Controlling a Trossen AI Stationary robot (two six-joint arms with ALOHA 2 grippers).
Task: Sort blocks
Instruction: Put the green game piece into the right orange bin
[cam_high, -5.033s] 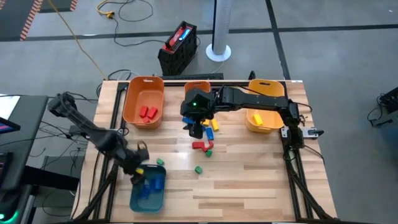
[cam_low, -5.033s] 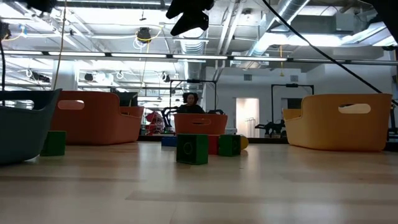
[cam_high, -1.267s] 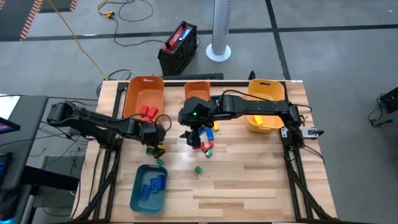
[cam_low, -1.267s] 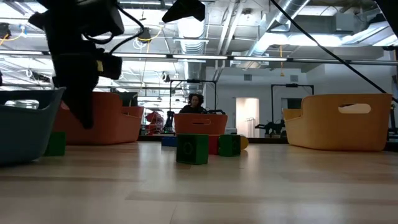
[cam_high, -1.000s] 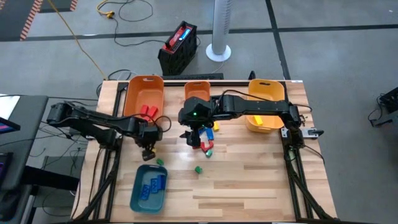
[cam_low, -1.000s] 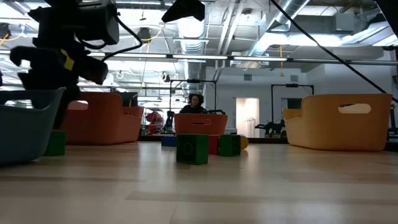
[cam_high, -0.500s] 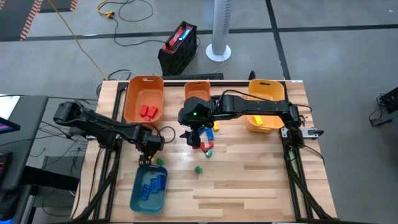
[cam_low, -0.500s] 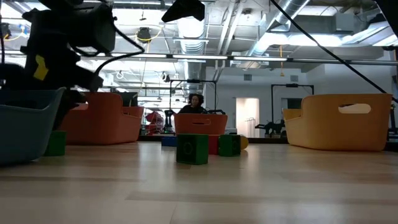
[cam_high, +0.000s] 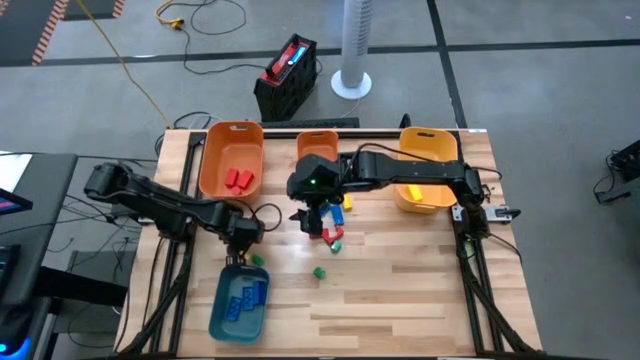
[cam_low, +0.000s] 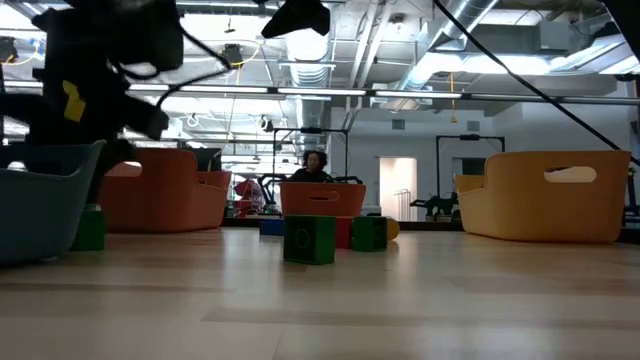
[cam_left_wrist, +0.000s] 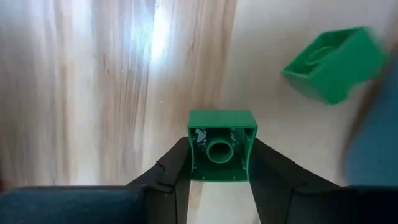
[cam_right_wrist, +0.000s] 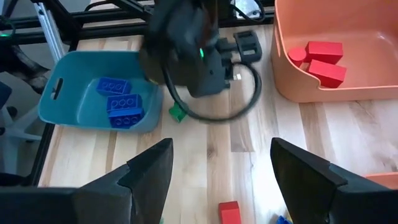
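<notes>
My left gripper (cam_left_wrist: 221, 171) points down at the table's near left, beside the teal bin (cam_high: 238, 305), and is shut on a green block (cam_left_wrist: 221, 152). A second green block (cam_left_wrist: 333, 65) lies flat on the wood close by. The teal bin holds blue blocks (cam_right_wrist: 121, 106). My right gripper (cam_right_wrist: 221, 180) hangs open over the middle of the table, above a pile of red, blue, yellow and green blocks (cam_high: 330, 225). One more green block (cam_high: 319, 271) lies alone nearer the front edge. My left gripper pinches the green block by two opposite sides (cam_left_wrist: 194, 155) between its two fingers. The fingers come from above, pointing down. The block's hollow face with the round tube faces up toward the wrist. Whether it still rests on the wood I cannot tell.
A large orange bin (cam_high: 231, 160) with red blocks stands at the far left, a small orange bin (cam_high: 318, 145) at the far middle, and a yellow bin (cam_high: 425, 170) at the far right. Bare wood stretches across the near right of the table (cam_high: 400, 300).
My left gripper has shifted down and away from the near edge, off the teal bin, turning about its own axis. The right arm has kept still.
</notes>
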